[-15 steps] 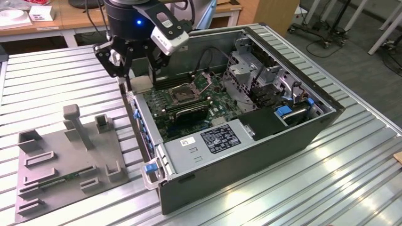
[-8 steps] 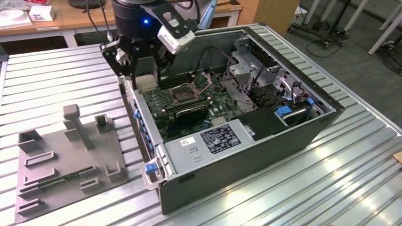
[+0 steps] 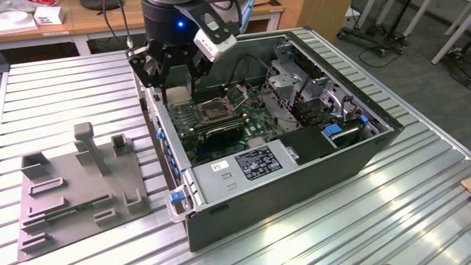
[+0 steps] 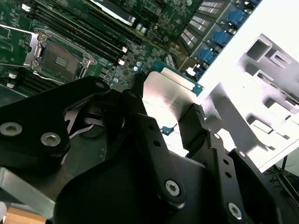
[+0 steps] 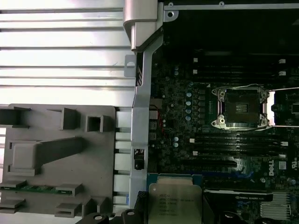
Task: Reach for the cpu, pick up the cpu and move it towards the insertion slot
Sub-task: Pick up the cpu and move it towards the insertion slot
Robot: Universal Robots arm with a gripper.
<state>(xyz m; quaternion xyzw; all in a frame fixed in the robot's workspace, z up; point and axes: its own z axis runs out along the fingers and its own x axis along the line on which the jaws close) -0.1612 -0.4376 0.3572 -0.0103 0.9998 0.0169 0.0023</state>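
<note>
On the exterior view's left, a grey fixture plate [image 3: 81, 187] is seen lying on the ribbed tabletop [image 3: 66, 94], with a green memory stick [image 3: 70, 211] seated near its front edge. Further right, over the far left corner of the open computer case [image 3: 294, 182], the hand [image 3: 176, 83] is held above the motherboard [image 3: 220, 124]. In the second wrist view the cpu [image 4: 170, 100] is seen clamped edge to edge between the black fingers [image 4: 194, 122], clear of the board. The insertion slot [image 3: 218, 109] lies just right of the hand, its frame open. The cpu is judged light, stiff and smooth-topped, with a fragile underside; it is best gripped by opposite edges, as is done here, and kept level.
</note>
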